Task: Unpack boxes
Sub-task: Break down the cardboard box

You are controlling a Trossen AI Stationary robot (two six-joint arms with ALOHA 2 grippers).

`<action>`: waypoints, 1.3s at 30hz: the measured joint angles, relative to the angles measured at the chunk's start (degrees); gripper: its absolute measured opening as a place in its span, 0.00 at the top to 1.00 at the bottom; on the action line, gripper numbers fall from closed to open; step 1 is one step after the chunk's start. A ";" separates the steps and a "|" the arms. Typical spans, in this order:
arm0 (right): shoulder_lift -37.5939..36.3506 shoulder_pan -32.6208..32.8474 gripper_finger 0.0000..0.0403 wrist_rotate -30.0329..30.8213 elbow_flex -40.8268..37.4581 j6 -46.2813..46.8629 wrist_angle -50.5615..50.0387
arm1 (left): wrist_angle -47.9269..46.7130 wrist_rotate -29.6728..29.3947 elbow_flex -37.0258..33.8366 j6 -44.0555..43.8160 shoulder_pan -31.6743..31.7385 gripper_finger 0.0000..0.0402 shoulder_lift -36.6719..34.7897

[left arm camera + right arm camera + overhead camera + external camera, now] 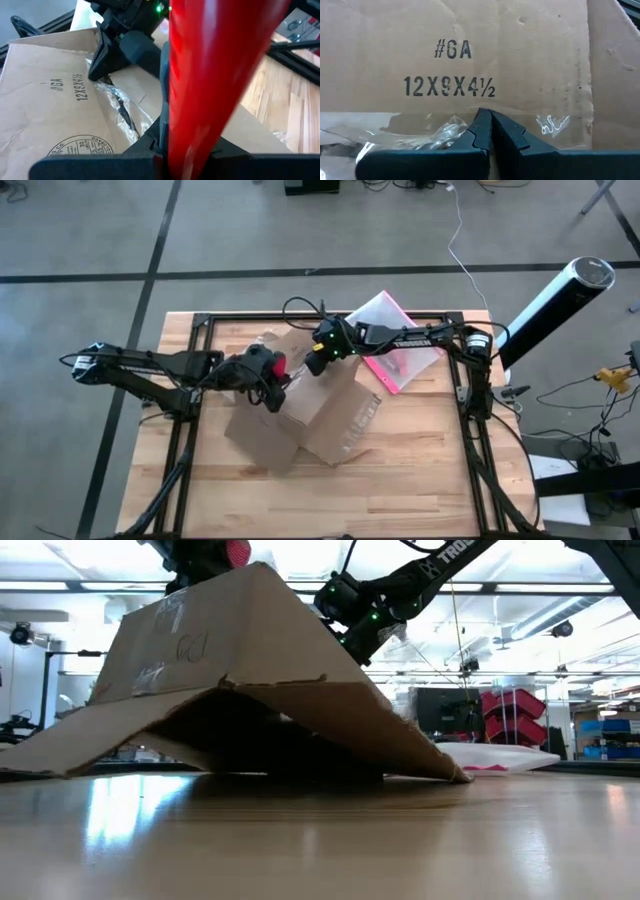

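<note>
The brown cardboard box (300, 410) stands ridged up like a tent (250, 670), its lower edges and flaps on the table. Crumpled clear tape (445, 132) lies along its seam below the print "#6A 12X9X4½". My left gripper (272, 368) hovers over the box's far left part, shut on a red tool (210, 75). My right gripper (318, 355) is shut, its tips down on the box's top panel (489, 120) at the tape. A pink-edged translucent pouch (392, 345) lies flat on the table behind the box. My left gripper pinches the red tool (200, 130) between its two fingers; the tool stands across them, its red handle rising toward the wrist camera. It is held above the box. Whether its far end touches the cardboard cannot be told. My right gripper's shut fingertips (95, 72) meet the box's top panel at the taped seam (470, 112), slanting down from the table's far right. Whether a bit of tape is caught between them cannot be told.
Black frame rails (200, 320) run around the table's far and side edges. A white and black cylinder (550, 305) stands off the table at the right. Bare wood (420, 490) lies in the near right part of the table.
</note>
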 joint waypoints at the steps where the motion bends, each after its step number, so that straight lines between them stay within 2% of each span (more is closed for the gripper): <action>1: -0.03 -0.10 1.00 -2.12 -0.01 -0.86 0.63 | -0.33 -0.06 -0.02 0.06 0.00 0.94 -0.06; 5: -1.34 -0.16 1.00 -13.35 -0.18 -4.56 1.35 | -3.12 0.46 -0.04 2.32 -0.19 0.94 -0.09; 7: -2.72 0.53 1.00 -16.42 -0.27 -6.62 -0.02 | -5.78 0.10 -0.15 3.72 -0.23 0.94 -0.09; 12: -5.66 2.39 1.00 -18.05 -0.29 -13.43 -7.23 | -11.07 -5.35 -0.29 5.49 -0.12 0.94 -0.20; 19: -5.99 4.95 1.00 -18.36 -0.25 -16.72 -15.79 | -8.34 -11.81 -0.49 8.00 1.40 0.94 -0.06; 22: -5.97 6.02 1.00 -18.36 -0.20 -16.44 -15.19 | -1.23 -12.40 -1.42 10.49 1.86 0.94 0.22; 28: -5.97 6.68 1.00 -16.00 -0.16 -12.91 -13.04 | 24.20 -10.35 -8.77 14.97 1.88 0.94 0.66; 35: -5.97 6.55 1.00 -15.08 -0.10 -10.89 -11.63 | 39.49 -10.18 -18.70 12.05 1.93 0.94 3.34; 39: -5.97 6.55 1.00 -15.08 -0.09 -10.77 -11.63 | 48.05 -11.69 -21.76 12.10 1.95 0.94 5.26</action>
